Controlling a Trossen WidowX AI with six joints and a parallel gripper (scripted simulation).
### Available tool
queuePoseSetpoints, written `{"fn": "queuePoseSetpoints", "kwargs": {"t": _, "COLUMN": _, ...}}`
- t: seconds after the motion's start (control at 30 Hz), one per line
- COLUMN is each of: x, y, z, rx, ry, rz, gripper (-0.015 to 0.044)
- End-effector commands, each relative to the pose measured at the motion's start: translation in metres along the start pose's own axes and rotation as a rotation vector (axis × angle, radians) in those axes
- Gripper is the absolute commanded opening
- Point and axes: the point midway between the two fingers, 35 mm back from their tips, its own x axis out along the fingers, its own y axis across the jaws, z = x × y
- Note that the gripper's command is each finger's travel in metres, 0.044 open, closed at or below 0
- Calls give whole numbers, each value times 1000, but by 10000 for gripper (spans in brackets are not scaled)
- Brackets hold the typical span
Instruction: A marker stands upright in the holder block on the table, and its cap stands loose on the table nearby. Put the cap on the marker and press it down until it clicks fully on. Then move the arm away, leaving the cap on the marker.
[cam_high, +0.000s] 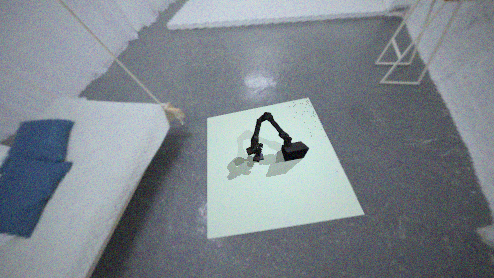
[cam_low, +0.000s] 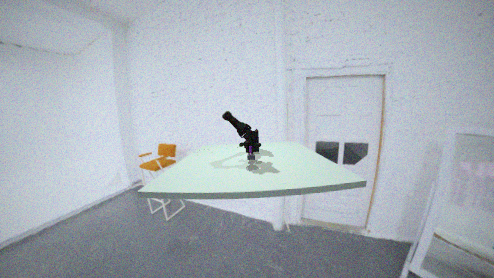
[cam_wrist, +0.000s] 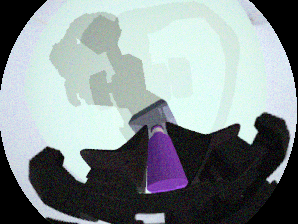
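The purple cap (cam_wrist: 166, 162) (cam_low: 250, 149) is upright between the fingers of my gripper (cam_wrist: 156, 126), its wide end toward the wrist camera. The gripper is shut on it and also shows in the top view (cam_high: 255, 152). The grey holder block (cam_wrist: 146, 114) (cam_low: 251, 156) is directly below the cap. A small pale part of the marker (cam_wrist: 157, 129) shows between the cap's lower end and the block. The rest of the marker is hidden. How far the cap sits over the marker cannot be told.
The arm's black base (cam_high: 295, 151) stands on the pale green table (cam_high: 285, 205) (cam_low: 200, 180). The arm arches from it to the holder block. Shadows of the arm fall across the table. An orange chair (cam_low: 160, 162) is beyond the table.
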Motion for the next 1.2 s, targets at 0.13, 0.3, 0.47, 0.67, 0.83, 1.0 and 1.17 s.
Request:
{"fn": "queuePoseSetpoints", "kwargs": {"t": 0.13, "x": 5, "y": -1, "z": -1, "rx": -6, "ry": 5, "rz": -5, "gripper": 0}}
{"fn": "queuePoseSetpoints", "kwargs": {"t": 0.3, "x": 5, "y": -1, "z": -1, "rx": -6, "ry": 5, "rz": -5, "gripper": 0}}
{"fn": "queuePoseSetpoints", "kwargs": {"t": 0.47, "x": 5, "y": -1, "z": -1, "rx": -6, "ry": 5, "rz": -5, "gripper": 0}}
{"fn": "queuePoseSetpoints", "kwargs": {"t": 0.67, "x": 5, "y": -1, "z": -1, "rx": -6, "ry": 5, "rz": -5, "gripper": 0}}
{"fn": "queuePoseSetpoints", "kwargs": {"t": 0.83, "x": 4, "y": -1, "z": -1, "rx": -3, "ry": 6, "rz": -2, "gripper": 79}}
{"fn": "queuePoseSetpoints", "kwargs": {"t": 1.0, "x": 4, "y": -1, "z": -1, "rx": -3, "ry": 6, "rz": -2, "gripper": 210}}
{"fn": "queuePoseSetpoints", "kwargs": {"t": 1.17, "x": 4, "y": -1, "z": -1, "rx": -3, "ry": 6, "rz": -2, "gripper": 341}}
